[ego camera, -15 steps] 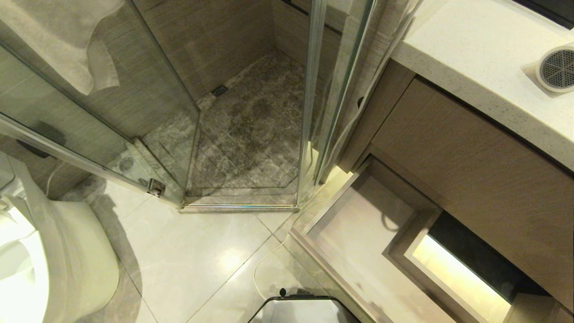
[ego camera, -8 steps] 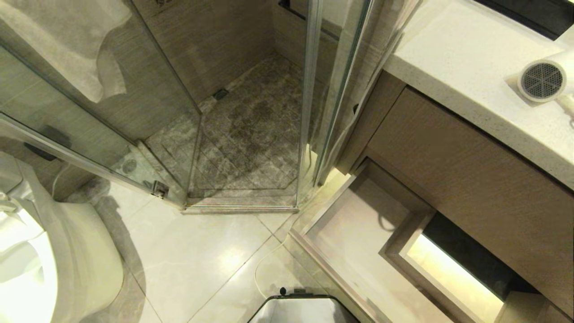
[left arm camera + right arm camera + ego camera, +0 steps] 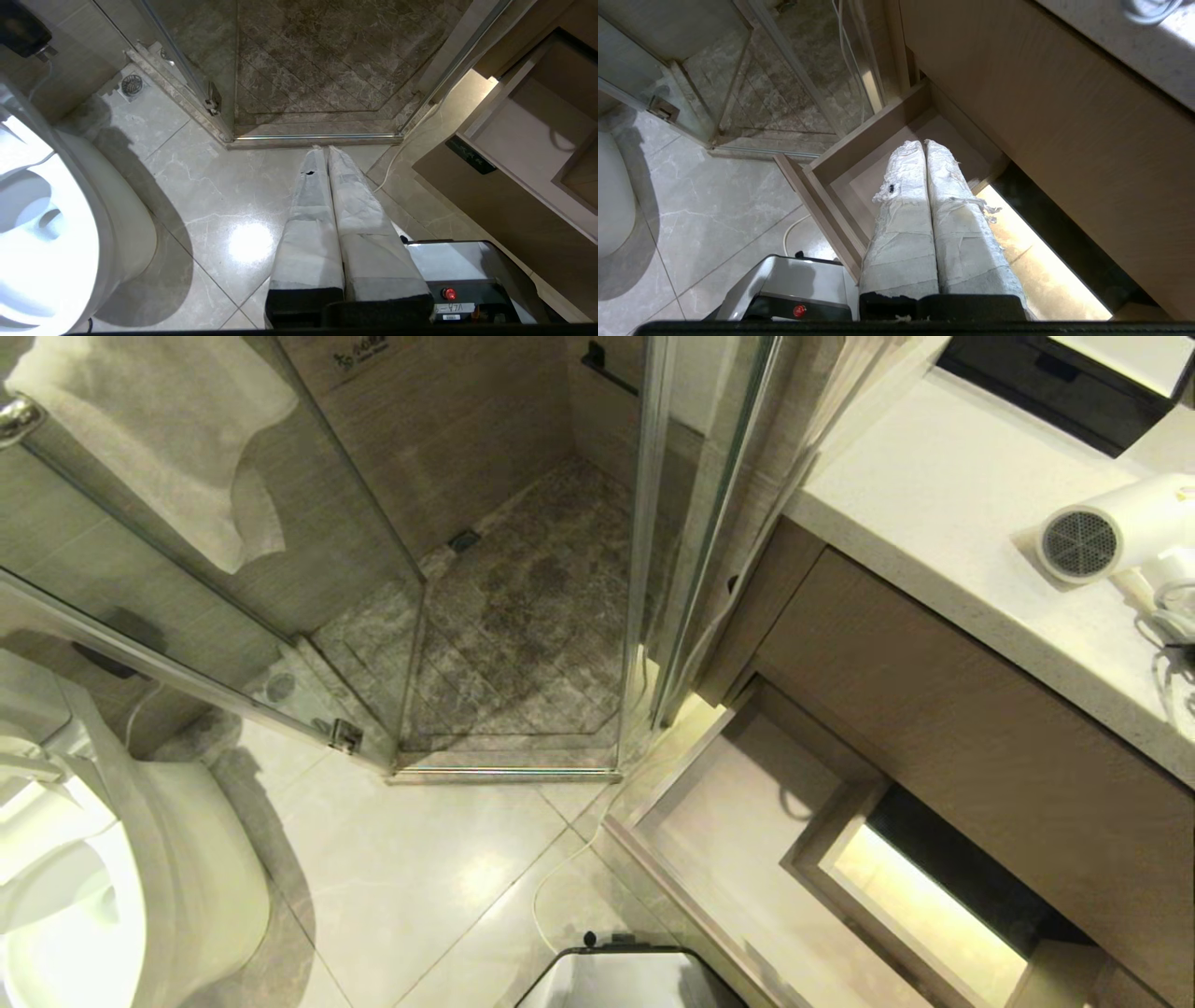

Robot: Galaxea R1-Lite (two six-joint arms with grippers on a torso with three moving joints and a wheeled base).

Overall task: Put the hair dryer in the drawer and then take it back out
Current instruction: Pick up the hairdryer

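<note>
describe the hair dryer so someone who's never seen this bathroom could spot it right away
Find the pale speckled vanity counter on the right, above the open wood-grain drawer. The hair dryer lies on it near the right edge, a small white barrel beside its coiled white cord. Its round grey mesh grille sets it apart.

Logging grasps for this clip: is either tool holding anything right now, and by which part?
Nothing is held. Both the left tool and right tool are shut and empty; the hair dryer lies on the countertop.
</note>
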